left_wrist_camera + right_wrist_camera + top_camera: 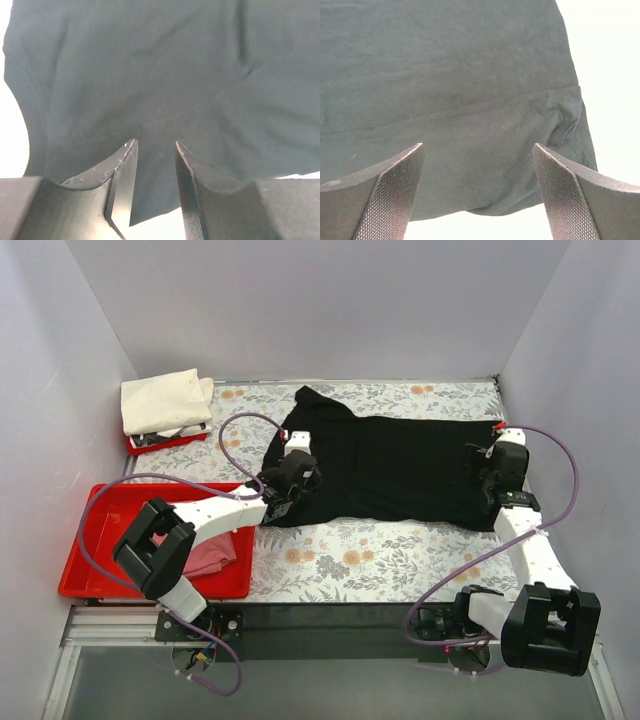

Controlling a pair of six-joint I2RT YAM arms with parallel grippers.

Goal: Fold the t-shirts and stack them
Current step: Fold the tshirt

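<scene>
The black t-shirt (400,465) lies spread flat on the floral table, collar end to the left. My left gripper (292,472) hovers over its left end, jaws partly open with nothing between them; in the left wrist view (155,145) the black cloth (150,75) fills the frame beyond the fingertips. My right gripper (492,468) is over the shirt's right end, wide open and empty (477,147), with the shirt's edge (445,75) just under it. The cream-white t-shirt (165,402) lies folded at the back left. The dusty pink t-shirt (212,554) lies crumpled in the big tray.
A large red tray (100,570) sits at the front left, partly under my left arm. A small red tray (160,443) is under the cream shirt. White walls close in the left, back and right. Floral table (350,560) shows in front of the black shirt.
</scene>
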